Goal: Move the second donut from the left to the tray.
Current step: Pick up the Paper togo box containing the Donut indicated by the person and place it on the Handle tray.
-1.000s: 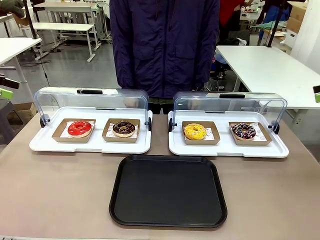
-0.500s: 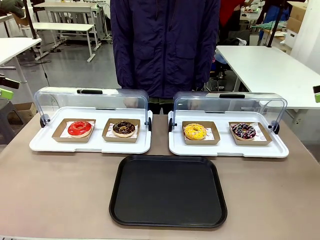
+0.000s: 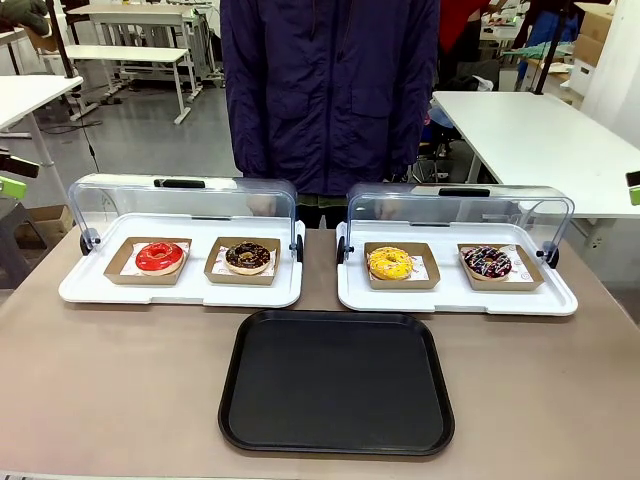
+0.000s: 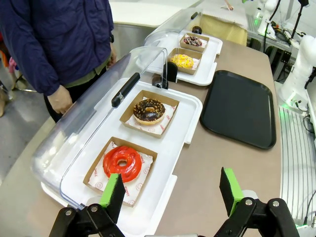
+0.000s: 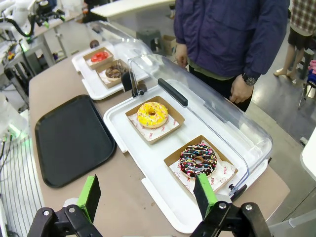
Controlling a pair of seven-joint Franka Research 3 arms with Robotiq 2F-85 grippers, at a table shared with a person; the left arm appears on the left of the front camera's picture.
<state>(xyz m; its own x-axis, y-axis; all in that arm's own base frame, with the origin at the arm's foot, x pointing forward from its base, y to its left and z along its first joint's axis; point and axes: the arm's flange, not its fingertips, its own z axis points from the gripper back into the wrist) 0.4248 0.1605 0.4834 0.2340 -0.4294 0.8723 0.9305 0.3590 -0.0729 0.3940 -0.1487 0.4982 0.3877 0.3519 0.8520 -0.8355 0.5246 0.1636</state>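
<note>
Brown table (image 3: 120, 380) is shared with a person (image 3: 330, 90) in a dark jacket standing at the far side. Over the last second nothing has been shifted: donuts, lids and trays are found in the same places, and no arm has been brought into the front view. From this it is judged that the task has not been started and the reach toward the donut is yet to be made.

At the left, a white display tray (image 3: 90, 290) is set out with its clear lid (image 3: 180, 205) raised. On it are a red donut (image 3: 160, 257) and, just beside it, the chocolate donut (image 3: 247, 257). The black tray (image 3: 336, 385) is laid in the middle, nearer the robot, with nothing on it. At the right, a second display tray (image 3: 560, 298), also with its lid raised, carries a yellow donut (image 3: 389, 263) and a sprinkled donut (image 3: 487, 262).

The left gripper (image 4: 171, 178) is held above the table's left end, jaws spread wide with nothing between them. The right gripper (image 5: 146, 182) is held likewise at the right end, wide and empty.

The chocolate donut is seen as a dark-glazed ring scattered with light tan crumbs, thickest around the hole. It is seated in a shallow cardboard boat (image 3: 215, 275) lined with white paper, uncovered from above and from the front. The glaze is judged likely to smear under a hard pinch, so a hold on the boat may be preferred.
</note>
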